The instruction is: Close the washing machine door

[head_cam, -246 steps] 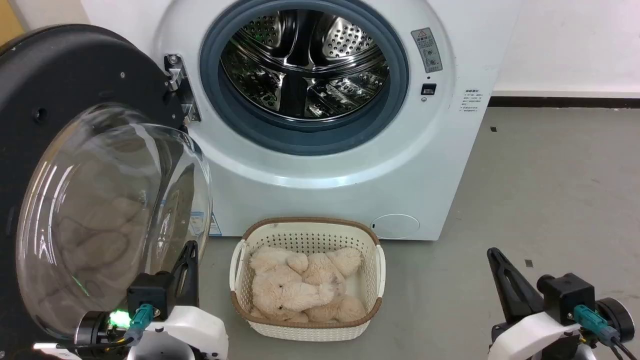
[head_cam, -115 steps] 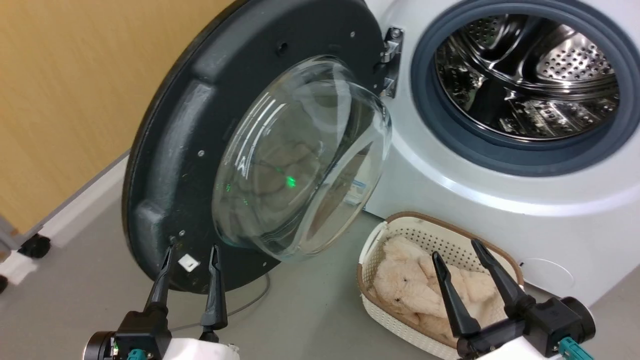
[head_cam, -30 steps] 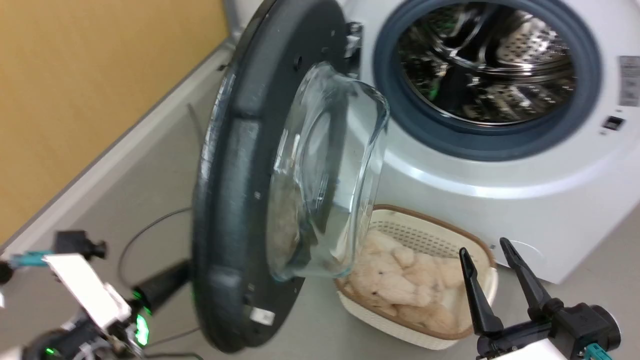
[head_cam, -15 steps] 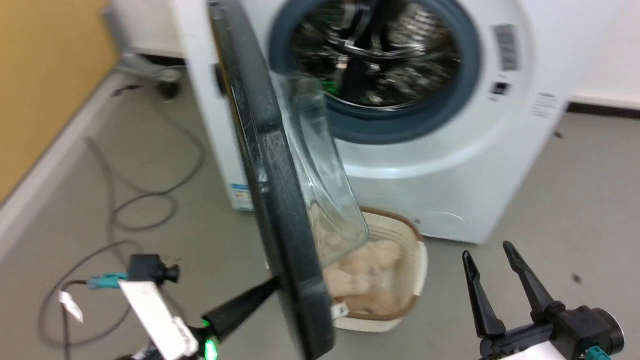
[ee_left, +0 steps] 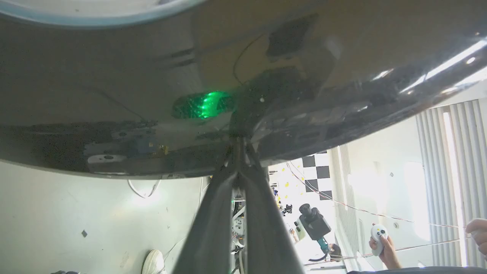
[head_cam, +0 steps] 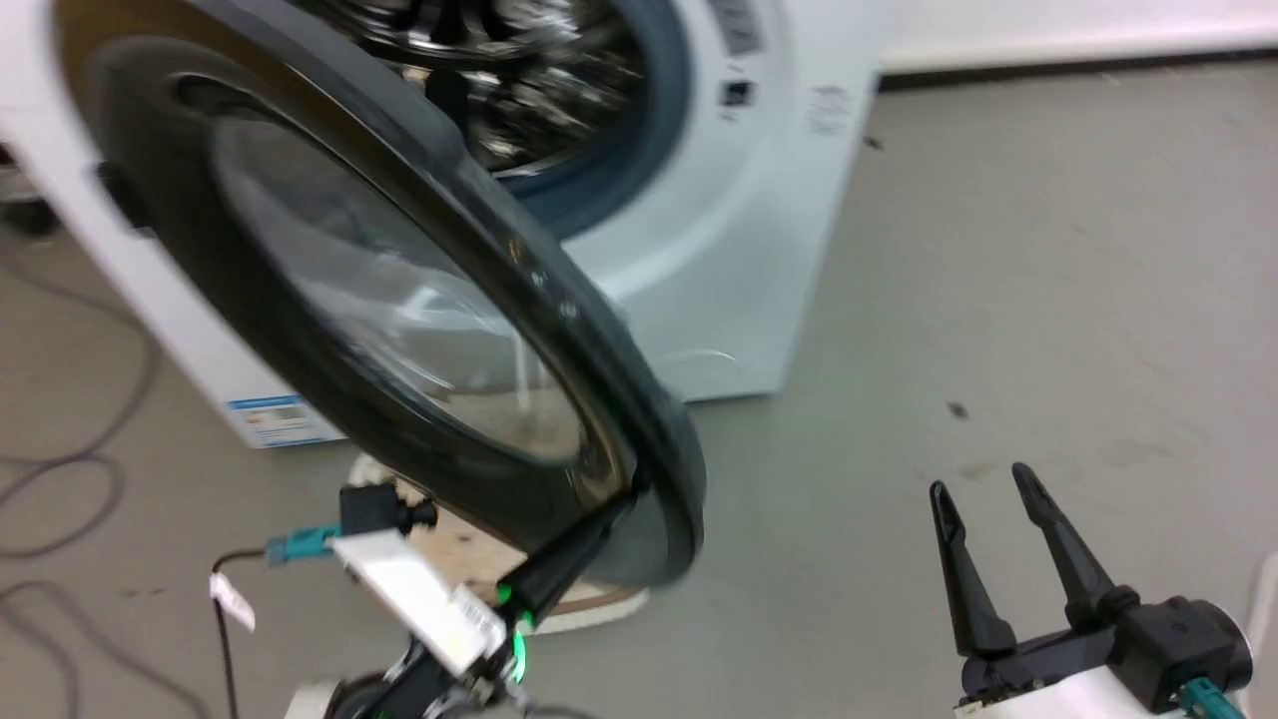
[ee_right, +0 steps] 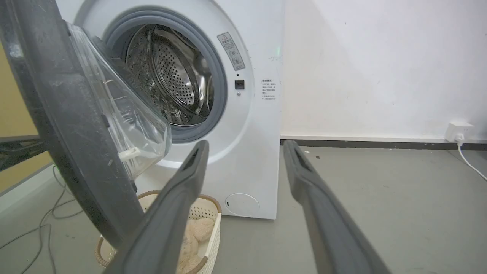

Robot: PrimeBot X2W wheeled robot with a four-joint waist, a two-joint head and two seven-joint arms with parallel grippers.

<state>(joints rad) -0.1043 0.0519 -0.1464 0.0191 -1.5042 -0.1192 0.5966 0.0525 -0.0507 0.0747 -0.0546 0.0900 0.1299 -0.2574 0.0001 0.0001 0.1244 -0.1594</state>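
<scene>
Both low, left jaws together against door (head_cam: pixel 399 310), right jaws spread

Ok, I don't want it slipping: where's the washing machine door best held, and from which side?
Take the door by its black rim at the free edge, from the outer face: likely most leverage, and the glass bowl bulges inward. The left gripper, shut, presses there.

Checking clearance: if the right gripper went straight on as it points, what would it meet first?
Probably the big white front-loading washing machine, on its front right of the port; the open right gripper is well short, depth unclear.
</scene>
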